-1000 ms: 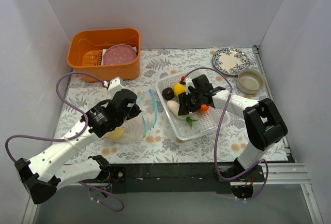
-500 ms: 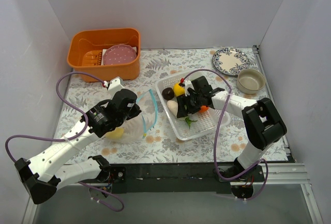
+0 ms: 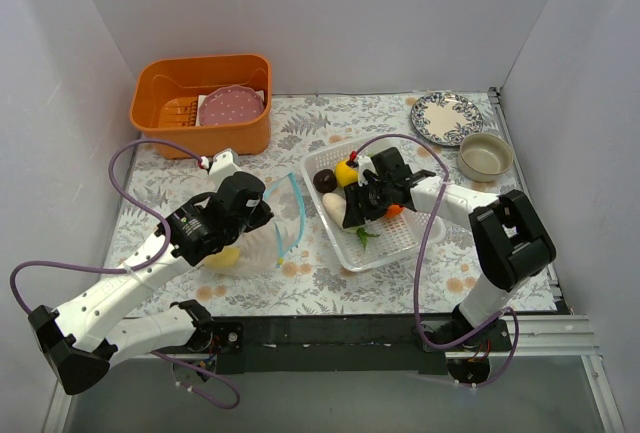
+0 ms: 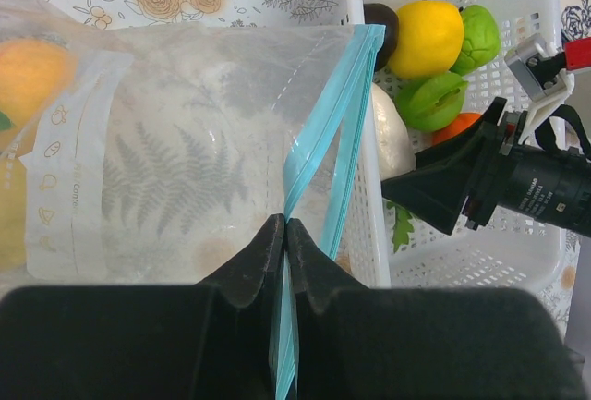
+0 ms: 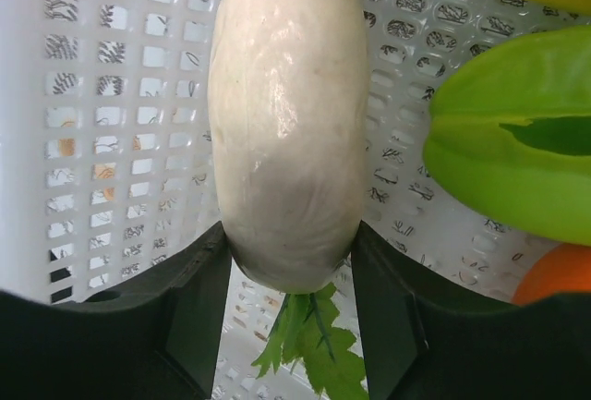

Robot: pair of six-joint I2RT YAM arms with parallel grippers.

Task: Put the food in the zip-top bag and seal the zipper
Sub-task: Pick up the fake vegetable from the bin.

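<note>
Zip-top bag pinched by left tool; right tool grips white piece in basket.

Glossy white oblong food; crinkly plastic zip-top bag.

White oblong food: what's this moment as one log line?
left gripper: shut on zipper | right gripper: straddling white oblong food in basket, grip unclear | zip-top bag: mouth open

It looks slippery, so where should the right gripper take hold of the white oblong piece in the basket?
Pinch the white oblong piece across its narrow width near the green leaves, coming from that end: both long sides are free there, and it tapers.
</note>
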